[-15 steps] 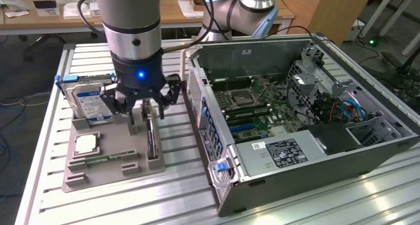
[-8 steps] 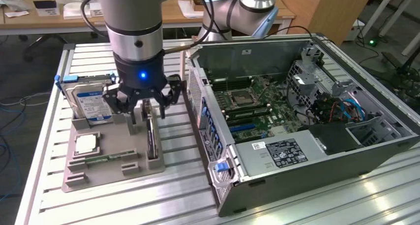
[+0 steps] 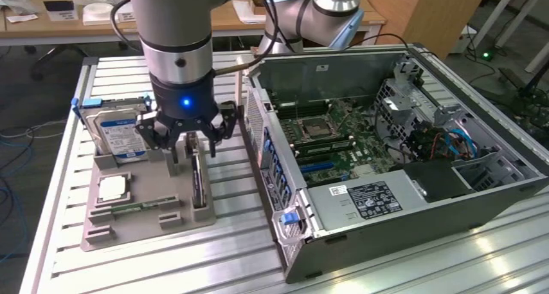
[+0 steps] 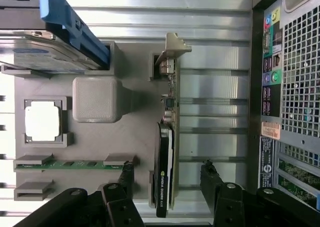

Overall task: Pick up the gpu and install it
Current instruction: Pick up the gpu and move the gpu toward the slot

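The gpu stands on its edge in a slot of the grey holder tray, a thin dark card with a green board edge and a metal bracket at one end. My gripper hangs directly above it, open. In the wrist view the gpu runs between my two black fingertips, and my gripper straddles its fan end with a gap on each side. The open computer case lies on its side to the exterior view's right of the tray, motherboard exposed.
On the tray also sit a silver hard drive with a blue bracket, a square processor and a narrow green memory stick. The case's rear panel stands close beside the gpu. All rests on a slatted aluminium table.
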You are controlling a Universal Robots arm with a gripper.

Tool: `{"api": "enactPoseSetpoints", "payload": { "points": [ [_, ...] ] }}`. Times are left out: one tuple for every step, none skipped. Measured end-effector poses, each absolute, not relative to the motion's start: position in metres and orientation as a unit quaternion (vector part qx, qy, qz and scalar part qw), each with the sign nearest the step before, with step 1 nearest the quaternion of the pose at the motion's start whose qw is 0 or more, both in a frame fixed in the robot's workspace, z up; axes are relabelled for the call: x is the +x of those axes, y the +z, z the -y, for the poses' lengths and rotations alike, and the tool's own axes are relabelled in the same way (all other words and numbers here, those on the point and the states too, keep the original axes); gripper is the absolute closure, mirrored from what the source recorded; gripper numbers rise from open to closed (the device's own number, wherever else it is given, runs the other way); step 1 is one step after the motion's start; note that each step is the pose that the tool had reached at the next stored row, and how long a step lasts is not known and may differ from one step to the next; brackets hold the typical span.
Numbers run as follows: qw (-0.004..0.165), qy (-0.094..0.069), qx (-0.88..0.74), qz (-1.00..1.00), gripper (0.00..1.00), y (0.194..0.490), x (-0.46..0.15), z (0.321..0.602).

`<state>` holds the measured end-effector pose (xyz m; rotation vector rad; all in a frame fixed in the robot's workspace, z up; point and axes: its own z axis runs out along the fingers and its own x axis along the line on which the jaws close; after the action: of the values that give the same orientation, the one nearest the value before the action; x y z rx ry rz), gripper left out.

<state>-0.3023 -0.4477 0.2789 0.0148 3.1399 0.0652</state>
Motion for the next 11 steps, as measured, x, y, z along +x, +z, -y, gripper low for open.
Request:
{"api": "enactPoseSetpoints", "payload": {
  "points": [
    [0.001, 0.021, 0.010, -1.000, 0.35, 0.2779, -0.3023, 0.4475],
    [0.001, 0.021, 0.013, -1.000, 0.35, 0.2770, -0.3023, 0.4474],
    [0.001, 0.021, 0.014, -1.000, 0.35, 0.2763, -0.3023, 0.4474],
    [0.001, 0.021, 0.015, -1.000, 0.35, 0.2756, -0.3023, 0.4474],
    [0.001, 0.021, 0.015, -1.000, 0.35, 0.2749, -0.3023, 0.4474],
    [0.001, 0.021, 0.015, -1.000, 0.35, 0.2741, -0.3023, 0.4473],
    [0.001, 0.021, 0.015, -1.000, 0.35, 0.2731, -0.3023, 0.4473],
    [0.001, 0.021, 0.015, -1.000, 0.35, 0.2720, -0.3023, 0.4473],
    [0.001, 0.021, 0.015, -1.000, 0.35, 0.2709, -0.3023, 0.4473],
    [0.001, 0.021, 0.015, -1.000, 0.35, 0.2698, -0.3023, 0.4472],
    [0.001, 0.021, 0.015, -1.000, 0.35, 0.2687, -0.3023, 0.4471]
  ]
}}
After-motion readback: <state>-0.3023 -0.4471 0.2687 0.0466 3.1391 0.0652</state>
